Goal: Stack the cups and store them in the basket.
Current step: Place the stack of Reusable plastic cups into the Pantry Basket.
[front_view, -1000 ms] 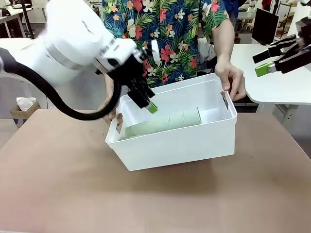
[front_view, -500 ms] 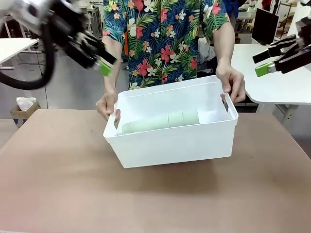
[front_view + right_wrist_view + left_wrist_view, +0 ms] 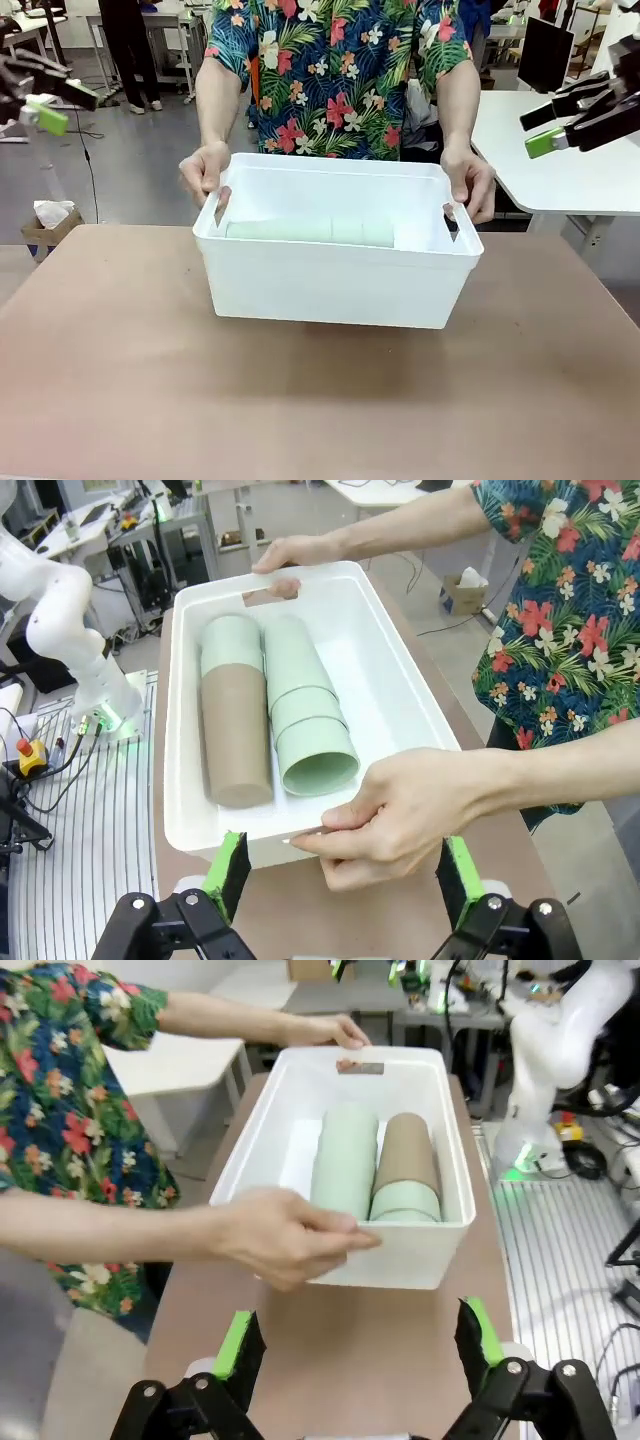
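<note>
Basket held above mid-surface toward far edge, person's hands gripping both handles | cups lying stacked inside, tan-brown one beside mint ones | left hand spread, hanging empty | right hand spread, hanging empty

A white basket is seen above a brown worktop, with pale mint green cups and one tan-brown cup inside. A navy shirt patterned with tropical flowers is worn by the person.

cups lie in basket — (held above table).
</note>
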Motion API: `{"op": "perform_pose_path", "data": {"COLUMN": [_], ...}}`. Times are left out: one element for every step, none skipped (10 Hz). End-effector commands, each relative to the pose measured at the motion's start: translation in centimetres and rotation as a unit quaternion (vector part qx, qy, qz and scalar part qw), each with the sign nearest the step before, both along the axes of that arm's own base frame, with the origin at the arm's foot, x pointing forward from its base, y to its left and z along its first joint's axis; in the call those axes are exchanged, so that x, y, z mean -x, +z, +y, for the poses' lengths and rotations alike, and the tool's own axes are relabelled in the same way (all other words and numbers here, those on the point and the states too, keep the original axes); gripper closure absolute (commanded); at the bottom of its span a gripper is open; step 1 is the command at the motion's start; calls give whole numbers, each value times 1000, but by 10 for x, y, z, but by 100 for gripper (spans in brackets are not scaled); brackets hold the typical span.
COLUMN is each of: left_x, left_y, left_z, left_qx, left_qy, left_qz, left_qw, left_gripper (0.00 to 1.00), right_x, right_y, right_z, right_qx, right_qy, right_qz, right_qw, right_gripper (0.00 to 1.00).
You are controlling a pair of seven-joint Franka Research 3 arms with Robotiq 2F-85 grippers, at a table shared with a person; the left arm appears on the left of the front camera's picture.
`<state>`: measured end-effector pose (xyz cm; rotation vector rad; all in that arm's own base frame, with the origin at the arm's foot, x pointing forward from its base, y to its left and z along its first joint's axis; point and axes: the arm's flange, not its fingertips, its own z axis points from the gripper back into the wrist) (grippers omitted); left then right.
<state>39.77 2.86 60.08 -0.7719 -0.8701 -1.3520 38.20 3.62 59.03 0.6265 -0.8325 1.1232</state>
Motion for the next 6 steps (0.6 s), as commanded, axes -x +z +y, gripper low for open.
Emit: {"op": "perform_pose_path", "data": {"left_x": [5, 8, 3, 3, 3, 3], "left_y": [-17, -16, -12, -12, -12, -12], "left_z": [-1, -4, 7, 7, 7, 7], "left_qx": [27, 67, 7, 7, 7, 7], "left_qy": [-16, -1, -4, -4, -4, -4], "left_qz": [-12, -6, 0, 0, 0, 0], "left_qw": [999, 998, 1000, 1000, 1000, 1000], "left_gripper": [0, 0, 0, 0, 0, 0], "right_x": [0, 0, 0, 0, 0, 0], "right_y": [4, 4, 4, 4, 4, 4], "right_z": [1, 1, 1, 1, 1, 1], "right_qx": [-9, -9, -9, -9, -9, -9], "right_qy": [-2, -2, -2, -2, -2, -2], "right_qz": [4, 4, 4, 4, 4, 4], "right_qw": [1000, 1000, 1000, 1000, 1000, 1000], "right_gripper": [0, 0, 0, 0, 0, 0]}}
